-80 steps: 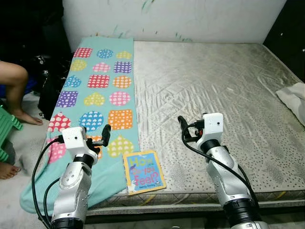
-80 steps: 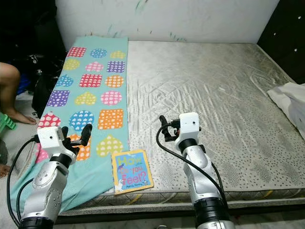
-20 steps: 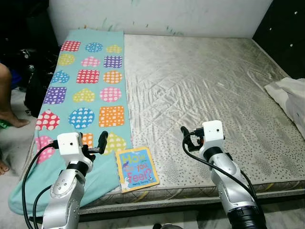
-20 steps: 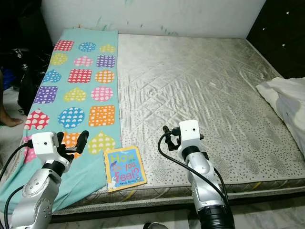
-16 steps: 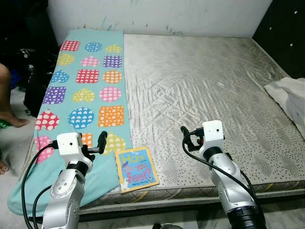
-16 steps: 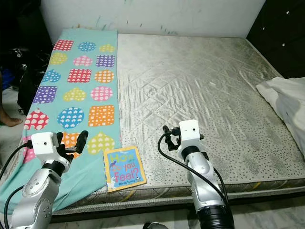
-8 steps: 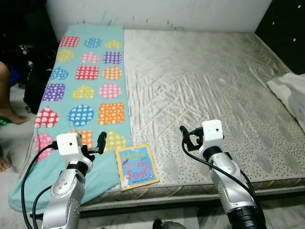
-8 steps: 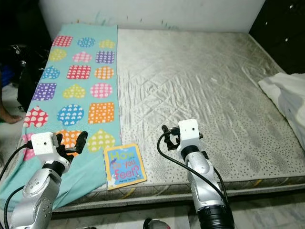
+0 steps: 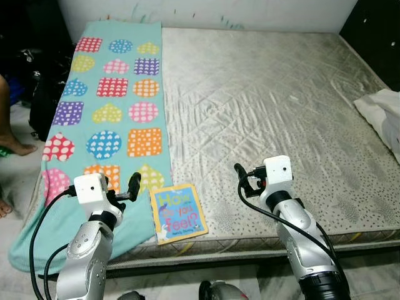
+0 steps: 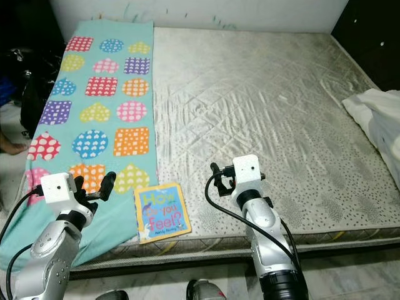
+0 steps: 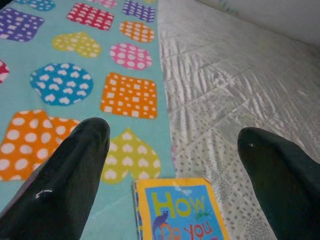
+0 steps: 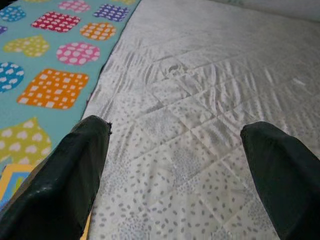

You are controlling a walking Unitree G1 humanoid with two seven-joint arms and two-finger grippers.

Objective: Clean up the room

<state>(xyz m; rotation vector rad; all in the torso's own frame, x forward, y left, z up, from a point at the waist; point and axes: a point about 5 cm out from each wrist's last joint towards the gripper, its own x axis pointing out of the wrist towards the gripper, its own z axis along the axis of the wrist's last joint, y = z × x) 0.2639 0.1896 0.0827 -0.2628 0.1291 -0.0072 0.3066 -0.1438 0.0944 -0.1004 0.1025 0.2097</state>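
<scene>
A bedroom in a home: a bare quilted mattress (image 9: 269, 106) against a scribbled white wall (image 9: 206, 11), with a child's patterned blanket (image 9: 106, 112) along its left side.

Bare mattress (image 9: 269, 106) with patterned blanket (image 9: 106, 112), book (image 9: 179, 212), perhaps white cloth (image 9: 382, 112).

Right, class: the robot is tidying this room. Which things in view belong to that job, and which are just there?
For the job:
picture book at the mattress edge
teal patterned blanket
white cloth
left gripper and right gripper, both open

Just there:
mattress
person's foot on the floor
</scene>
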